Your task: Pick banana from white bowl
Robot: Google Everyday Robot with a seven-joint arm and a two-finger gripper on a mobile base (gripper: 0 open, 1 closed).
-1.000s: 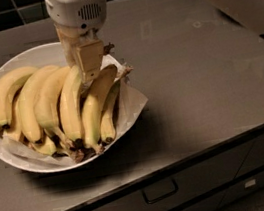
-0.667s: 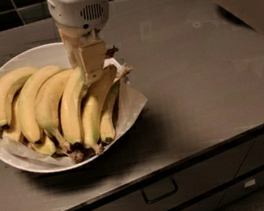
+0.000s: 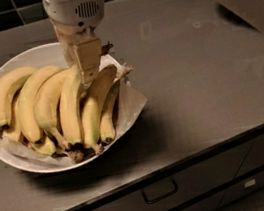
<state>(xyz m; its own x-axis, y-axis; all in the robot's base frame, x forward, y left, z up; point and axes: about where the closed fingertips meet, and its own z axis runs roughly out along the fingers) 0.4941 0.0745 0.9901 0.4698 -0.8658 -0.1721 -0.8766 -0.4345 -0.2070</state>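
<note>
Grey tabletop [image 3: 206, 94] carries white bowl [image 3: 27, 57] full of bananas. Claw [image 3: 88, 77] down on upper end of banana [image 3: 95, 111]; apart or together, cannot tell.

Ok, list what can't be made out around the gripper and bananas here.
Camera view: gripper, low over the white bowl, far right side, covers the stem end of the banana; contact unclear.
Small bananas underneath: mostly buried by the big ones.
Arm: cut off by the top edge.

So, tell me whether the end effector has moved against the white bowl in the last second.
No. Against the white bowl's rim, the end effector sits at the same spot over the bowl's far side, at most a slight drift left.
</note>
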